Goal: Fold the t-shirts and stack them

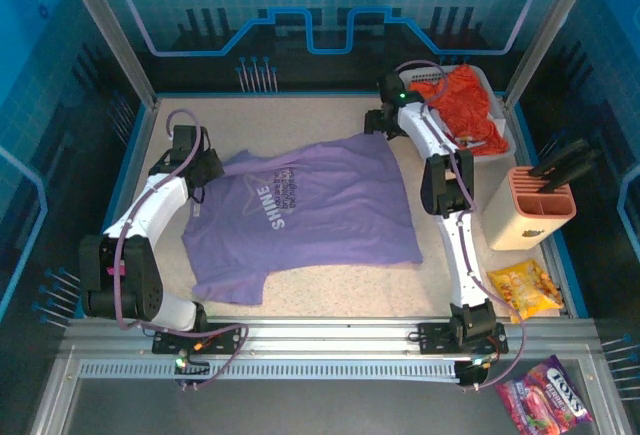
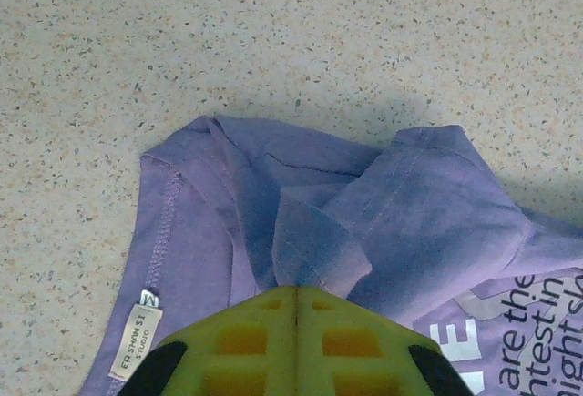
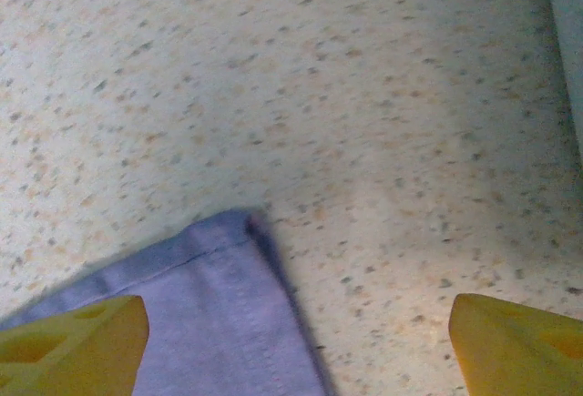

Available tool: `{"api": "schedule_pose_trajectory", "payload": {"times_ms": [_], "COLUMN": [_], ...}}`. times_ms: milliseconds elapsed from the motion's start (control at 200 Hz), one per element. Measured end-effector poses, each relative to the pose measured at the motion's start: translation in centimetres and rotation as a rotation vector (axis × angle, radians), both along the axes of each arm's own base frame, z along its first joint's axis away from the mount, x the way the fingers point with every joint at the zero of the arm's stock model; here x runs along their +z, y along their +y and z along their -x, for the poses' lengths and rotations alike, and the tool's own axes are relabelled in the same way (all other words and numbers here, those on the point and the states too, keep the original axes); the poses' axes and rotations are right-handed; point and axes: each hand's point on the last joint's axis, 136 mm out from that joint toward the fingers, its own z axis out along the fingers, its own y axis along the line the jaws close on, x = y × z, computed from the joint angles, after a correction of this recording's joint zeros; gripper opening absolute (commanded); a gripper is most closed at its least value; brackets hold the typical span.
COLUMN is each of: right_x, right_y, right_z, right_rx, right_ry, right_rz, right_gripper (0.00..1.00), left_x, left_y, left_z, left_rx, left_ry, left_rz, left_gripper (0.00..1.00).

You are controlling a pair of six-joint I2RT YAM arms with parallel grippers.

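I am pinching the bunched edge of the lavender t-shirt (image 1: 310, 215) in my left gripper (image 2: 296, 294); my right gripper (image 3: 296, 341) is gaping over its flat hem corner.

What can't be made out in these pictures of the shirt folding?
1. Top view: the orange t-shirt in the white basket; the right arm covers part, its folds unclear.
2. Left wrist view: the purple t-shirt print runs off the frame edge; the left gripper hides the pinched cloth.
3. Right wrist view: the right gripper is cut by the bottom edge; contact with the hem unclear.
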Motion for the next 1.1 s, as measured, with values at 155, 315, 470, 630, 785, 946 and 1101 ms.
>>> {"api": "schedule_pose_trajectory", "payload": {"times_ms": [155, 315, 470, 630, 785, 946, 1101], "right_x": [0.5, 0.9, 0.0, -0.1, -0.2, -1.0, -1.2], "right_y": [-0.6, -0.3, -1.2, -1.2, 0.4, 2.1, 3.4], "right_z": [-1.2, -2.4, -2.6, -2.9, -2.5, -1.7, -1.2], "right_rx": [-0.041, -0.078, -0.123, -0.089, -0.010, 0.060, 0.106], "right_ry": [-0.040, -0.082, -0.069, -0.066, -0.043, -0.013, -0.005], "right_rz": [-0.062, -0.100, -0.123, -0.190, -0.254, -0.275, -0.256], "right_gripper": [0.88, 0.88, 0.85, 0.79, 0.71, 0.66, 0.60], "left_x": [0.3, 0.5, 0.5, 0.4, 0.4, 0.4, 0.4], "left_y": [-0.3, -0.8, -1.1, -1.3, -1.4, -1.6, -1.6], "left_z": [-0.3, -0.6, -0.6, -0.7, -0.7, -0.7, -0.7], "left_rx": [-0.001, -0.014, -0.024, -0.032, -0.037, -0.044, -0.046], "left_ry": [-0.018, -0.032, -0.032, -0.032, -0.032, -0.032, -0.032], "left_rz": [0.008, 0.010, 0.019, 0.028, 0.034, 0.041, 0.040], "left_gripper": [0.00, 0.00, 0.00, 0.00, 0.00, 0.00, 0.00]}}
